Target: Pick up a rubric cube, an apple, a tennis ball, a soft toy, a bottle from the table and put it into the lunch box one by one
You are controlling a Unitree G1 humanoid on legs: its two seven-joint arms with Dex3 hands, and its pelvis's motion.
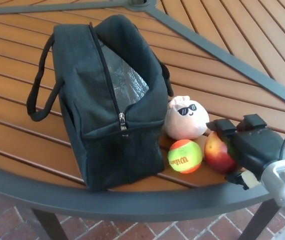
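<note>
A dark lunch bag stands on the wooden table with its top unzipped, showing silver lining. To its right lie a pink-white soft toy with sunglasses, an orange and green tennis ball and a red-yellow apple. My right hand comes in from the right and wraps the apple's right side. Two fingers lie over its top and the thumb sits below. The apple rests on the table, nearly touching the ball. No cube or bottle shows. My left hand is out of view.
The table's dark metal rim curves along the front edge, close under the ball and apple. A metal bar crosses the slats at the back right. Brick floor shows below the table.
</note>
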